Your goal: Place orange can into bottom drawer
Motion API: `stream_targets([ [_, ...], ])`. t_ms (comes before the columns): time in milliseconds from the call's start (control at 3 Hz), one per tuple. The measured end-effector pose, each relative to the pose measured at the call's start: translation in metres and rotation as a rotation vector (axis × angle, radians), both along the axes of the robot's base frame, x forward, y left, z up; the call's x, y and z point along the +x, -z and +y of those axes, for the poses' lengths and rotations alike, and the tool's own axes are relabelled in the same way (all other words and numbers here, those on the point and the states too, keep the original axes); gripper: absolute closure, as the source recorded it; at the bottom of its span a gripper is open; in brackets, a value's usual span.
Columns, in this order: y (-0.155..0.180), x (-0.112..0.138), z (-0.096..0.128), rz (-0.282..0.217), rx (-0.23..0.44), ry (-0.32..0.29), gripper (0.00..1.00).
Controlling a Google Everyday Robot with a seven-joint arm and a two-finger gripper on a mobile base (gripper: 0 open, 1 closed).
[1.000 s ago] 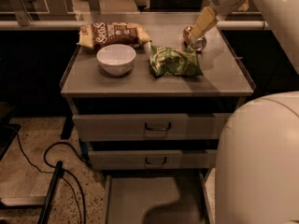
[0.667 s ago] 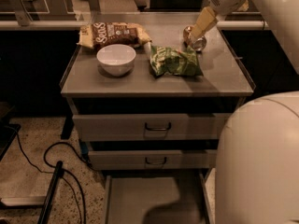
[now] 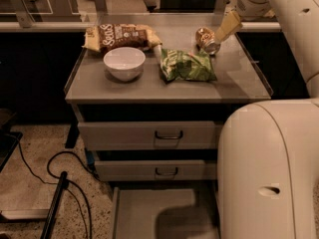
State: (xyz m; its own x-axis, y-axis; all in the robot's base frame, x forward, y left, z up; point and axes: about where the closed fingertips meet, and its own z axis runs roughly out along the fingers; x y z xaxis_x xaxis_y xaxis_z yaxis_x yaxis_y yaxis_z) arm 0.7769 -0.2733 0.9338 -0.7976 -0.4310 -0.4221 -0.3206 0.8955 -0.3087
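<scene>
Found can [image 3: 207, 40] at the far right of the top [image 3: 239, 83], tilted, with its silver end turned down toward the camera, and clear of the tip of gripper [image 3: 221, 33] above it.

Judged it light, thin-walled and stiff only up to a point. Expected it to dent under a hard squeeze, to slide on its smooth skin, and to roll if let go on its side. Reckoned it best taken across the middle of the body, clear of both rims, with moderate pressure.

Saw gripper reaching down from the upper right, with its pale tip held above the can, clear of it. Found it open, not closed or clamped on the can. Could not see the far side of the can at all.

Noted green bag [image 3: 188, 66] just below and left of gripper, close to the can. Could not tell whether they were touching. Noted bowl [image 3: 124, 62] well off to the left, and brown bag [image 3: 119, 36] behind the bowl.

Found drawer [image 3: 149, 213] pulled out far below gripper, at the foot of the cabinet, with part of its grey floor hidden behind the robot's body. Judged the carry a long one: up off the top, out past the front edge, then down low. Judged the can not yet on its way there.
</scene>
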Motion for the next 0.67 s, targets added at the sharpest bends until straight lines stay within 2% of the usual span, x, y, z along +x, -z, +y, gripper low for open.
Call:
stream_targets([
  [333, -0.003, 0.003, 0.0, -0.011, 0.002, 0.0, 0.0],
  [667, 0.005, 0.013, 0.027, -0.008, 0.029, -0.036, 0.0],
])
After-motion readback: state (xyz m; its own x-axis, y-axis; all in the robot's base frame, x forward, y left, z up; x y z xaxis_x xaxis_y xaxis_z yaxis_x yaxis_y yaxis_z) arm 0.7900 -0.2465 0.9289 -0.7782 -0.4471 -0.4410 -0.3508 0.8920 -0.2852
